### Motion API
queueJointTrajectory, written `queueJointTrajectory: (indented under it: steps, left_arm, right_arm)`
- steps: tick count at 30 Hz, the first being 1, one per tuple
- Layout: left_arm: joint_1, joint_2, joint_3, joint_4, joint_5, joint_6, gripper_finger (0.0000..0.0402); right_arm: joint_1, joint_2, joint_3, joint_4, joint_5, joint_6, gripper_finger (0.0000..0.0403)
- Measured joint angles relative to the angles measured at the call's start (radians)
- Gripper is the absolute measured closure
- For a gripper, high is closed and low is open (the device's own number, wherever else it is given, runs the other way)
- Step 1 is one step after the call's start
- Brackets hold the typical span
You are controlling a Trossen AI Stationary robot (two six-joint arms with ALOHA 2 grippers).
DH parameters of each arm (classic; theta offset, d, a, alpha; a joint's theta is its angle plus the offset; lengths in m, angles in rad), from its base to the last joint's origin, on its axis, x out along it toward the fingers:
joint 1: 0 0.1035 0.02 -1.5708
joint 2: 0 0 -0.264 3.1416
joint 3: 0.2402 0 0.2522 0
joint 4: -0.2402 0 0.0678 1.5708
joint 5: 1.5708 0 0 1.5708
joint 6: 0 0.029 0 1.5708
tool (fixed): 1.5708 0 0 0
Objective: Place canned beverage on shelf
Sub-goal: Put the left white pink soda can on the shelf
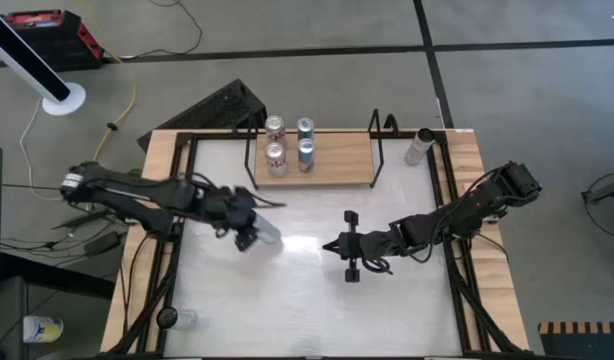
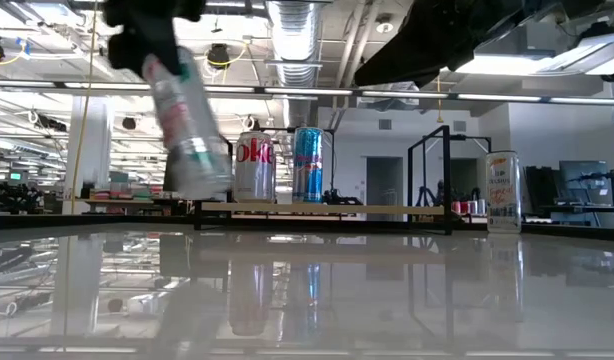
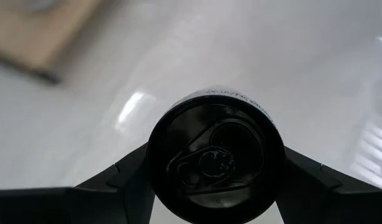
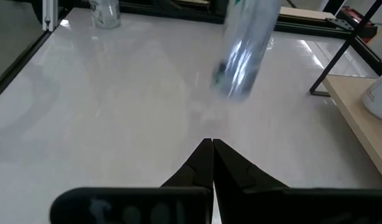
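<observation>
The left gripper (image 1: pixel 249 232) clamps a see-through can (image 1: pixel 264 233), tilted and lifted clear of the white tabletop (image 1: pixel 287 310), near of the shelf (image 1: pixel 337 160). Four cans (image 1: pixel 290 143) fill the shelf's left half; its right half lies open. The right gripper (image 1: pixel 332 246), fingers pressed together, waits mid-table. Another can (image 1: pixel 419 146) stands beyond the shelf's right rail.

A dark-topped can (image 3: pixel 216 158) sits clamped between the left gripper's (image 3: pixel 216 186) jaws above the white tabletop (image 3: pixel 178 74).

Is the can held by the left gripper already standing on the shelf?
No. In the high view the left gripper holds the can over the white tabletop, short of the shelf, and the low view shows it lifted and tilted.
</observation>
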Motion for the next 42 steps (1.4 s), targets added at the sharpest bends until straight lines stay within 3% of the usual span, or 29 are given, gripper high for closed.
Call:
queueJointTrajectory:
  steps: [4,13,20,25,33,42]
  left_arm:
    - [0.002,0.125,0.055,0.071,0.026,0.07,0.0166]
    - [0.045,0.404,0.358,0.019,0.03,0.285,0.0166]
    - [0.078,0.548,0.487,-0.067,0.072,0.342,0.0166]
    - [0.095,0.575,0.495,-0.066,0.085,0.343,0.0163]
    - [0.103,0.575,0.498,-0.08,0.084,0.347,0.0074]
    - [0.104,0.576,0.547,-0.124,0.079,0.367,0.0062]
  right_arm:
    - [0.0,0.0,0.0,-0.003,0.0,0.0,0.0377]
    - [0.0,0.0,0.0,-0.033,0.0,0.0,0.0377]
    - [0.0,0.0,0.0,-0.079,0.001,0.016,0.0377]
    - [0.0,0.0,0.0,-0.086,0.001,0.019,0.0377]
    - [0.0,0.0,0.0,-0.086,0.001,0.019,0.0377]
    - [0.0,0.0,0.0,-0.086,0.002,0.018,0.0377]
